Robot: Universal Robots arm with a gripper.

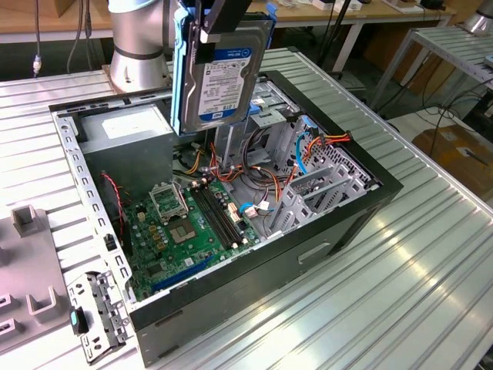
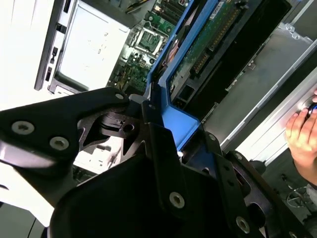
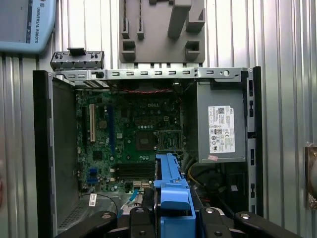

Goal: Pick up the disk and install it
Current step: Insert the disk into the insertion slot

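Exterior view | black gripper (image 1: 216,27) clamped on blue-framed grey-metal hard disk (image 1: 223,73) | disk upright, aloft over open black computer case (image 1: 231,316) on ribbed metal worktop (image 1: 400,293), near its grey power-supply box (image 1: 127,127)

Below the fingers (image 1: 219,23) an open computer case (image 1: 231,285) lies on a ribbed table (image 1: 385,293), holding a green motherboard (image 1: 181,231) and grey power box (image 1: 127,131).

Bare grey-metal disk (image 1: 223,81), glossy blue plastic frame (image 1: 179,77); ribbed, shiny metal table (image 1: 400,277); dull perforated-metal case rim (image 1: 73,169).
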